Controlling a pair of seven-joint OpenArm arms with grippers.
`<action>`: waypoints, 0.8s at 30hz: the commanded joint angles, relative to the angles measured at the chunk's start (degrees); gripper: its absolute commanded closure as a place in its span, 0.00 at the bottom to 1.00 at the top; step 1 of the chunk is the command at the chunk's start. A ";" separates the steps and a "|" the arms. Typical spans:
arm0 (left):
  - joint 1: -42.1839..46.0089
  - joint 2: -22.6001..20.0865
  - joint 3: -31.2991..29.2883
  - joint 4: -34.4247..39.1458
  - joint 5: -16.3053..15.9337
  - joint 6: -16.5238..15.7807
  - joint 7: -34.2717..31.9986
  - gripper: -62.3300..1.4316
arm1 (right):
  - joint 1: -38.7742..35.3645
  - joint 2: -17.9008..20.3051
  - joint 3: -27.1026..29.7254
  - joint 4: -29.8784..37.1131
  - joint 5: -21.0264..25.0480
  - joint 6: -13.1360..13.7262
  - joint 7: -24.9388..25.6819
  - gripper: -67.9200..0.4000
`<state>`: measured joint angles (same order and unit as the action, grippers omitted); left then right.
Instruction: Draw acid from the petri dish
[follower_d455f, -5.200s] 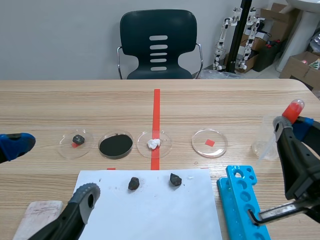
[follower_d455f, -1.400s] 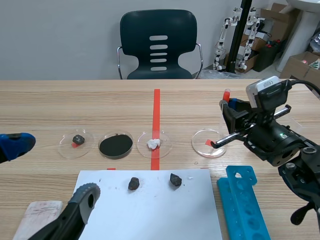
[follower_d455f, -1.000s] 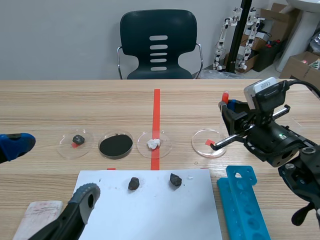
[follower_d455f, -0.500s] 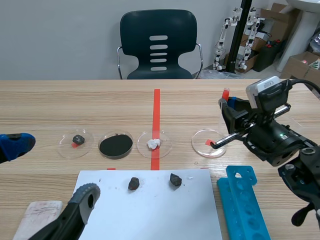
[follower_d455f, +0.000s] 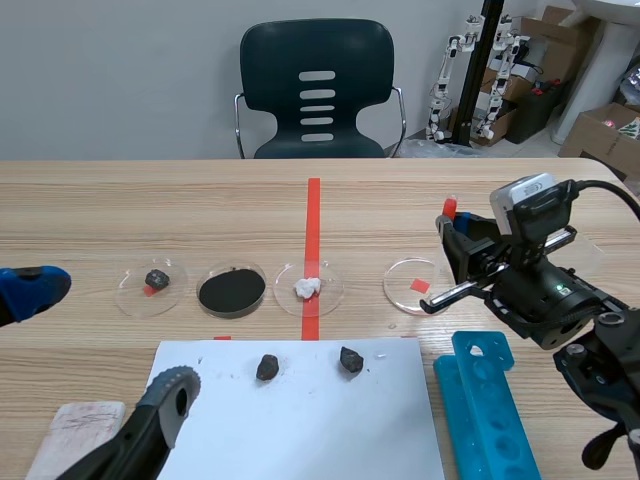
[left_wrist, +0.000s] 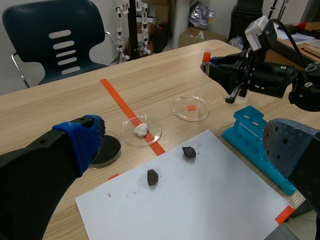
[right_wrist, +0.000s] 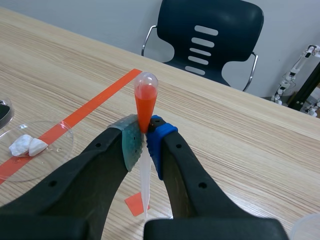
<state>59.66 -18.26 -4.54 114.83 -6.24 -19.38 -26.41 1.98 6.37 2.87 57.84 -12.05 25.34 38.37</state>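
Petri dish (follower_d455f: 413, 285), clear with a small red square in it, sits at the right end of a row of four dishes, directly below my right gripper (right_wrist: 142, 137). The wooden table (follower_d455f: 150, 210) carries everything, and a dark chair (follower_d455f: 317, 90) stands behind its far edge. Nearest me lies a sheet of white paper (follower_d455f: 300, 430), with a blue tube rack (follower_d455f: 485, 410) just beside its right edge.

Going left along the row, I see the dish of white lumps (follower_d455f: 308, 285) on the tape line. Next is the dish of black powder (follower_d455f: 232, 290), then the dish with a dark stone (follower_d455f: 150, 283).

My right fingers are clamped on a pipette (right_wrist: 145, 100). Its orange-red bulb stands up above the pads and its clear stem points down over the petri dish, with the tip close to the red square. I cannot tell whether the tip touches the dish.

My left gripper (left_wrist: 182, 142) hangs high over the near left of the table, fingers spread wide around nothing.

Two dark stones (follower_d455f: 267, 367) lie apart on the paper's far part.
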 joint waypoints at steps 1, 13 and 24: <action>0.17 0.13 0.11 0.35 -0.39 -0.09 -0.76 0.00 | 0.55 0.79 0.04 0.57 0.66 0.02 1.01 0.99; 0.17 0.13 0.11 0.35 -0.39 -0.09 -0.76 0.00 | 0.55 0.79 0.04 -1.18 0.66 0.02 1.01 0.99; 0.17 0.13 0.11 0.35 -0.39 -0.09 -0.76 0.00 | 0.55 0.79 0.07 -1.18 0.66 0.00 1.01 0.99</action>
<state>59.66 -18.26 -4.54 114.83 -6.24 -19.38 -26.41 2.02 6.37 2.87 56.55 -12.01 25.34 38.96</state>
